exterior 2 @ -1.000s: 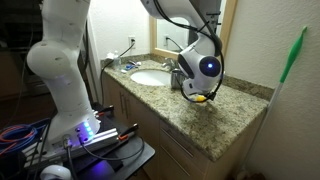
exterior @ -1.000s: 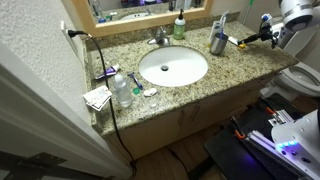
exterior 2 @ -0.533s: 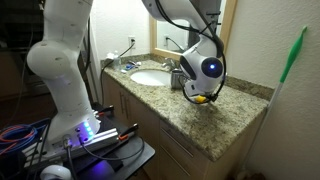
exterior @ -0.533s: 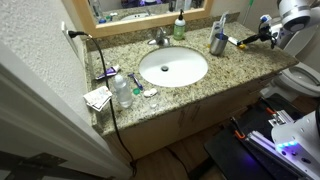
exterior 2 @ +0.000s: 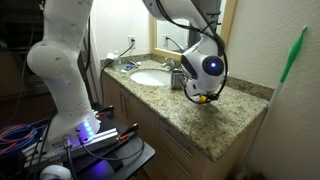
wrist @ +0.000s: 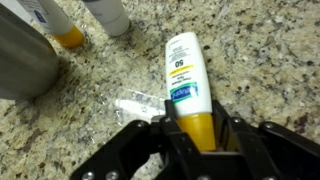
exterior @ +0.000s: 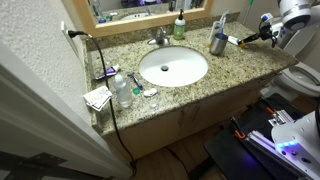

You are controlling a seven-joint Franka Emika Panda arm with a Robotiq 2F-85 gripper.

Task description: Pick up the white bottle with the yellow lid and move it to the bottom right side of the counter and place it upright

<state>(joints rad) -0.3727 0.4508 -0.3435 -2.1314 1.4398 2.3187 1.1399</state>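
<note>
Moved: claw [wrist: 197, 136] has edged slightly sideways; nothing else has shifted.
Claw: its fingers closely flank the yellow lid [wrist: 197, 124]; I cannot tell whether they pinch it.
Bottle: white bottle [wrist: 186, 75] lies flat on the counter [wrist: 270, 60], near a metal cup [wrist: 22, 62].
Handling: probably light, stiff, smooth, and apt to roll.
Hold: across the lid.
Axis: runs away from the claw, with the lid nearest it.

Robot's hand [exterior 2: 201, 95] low over the counter [exterior 2: 238, 118], yellow lid [exterior 2: 205, 98] at its tips, white sink [exterior 2: 150, 77] behind
</note>
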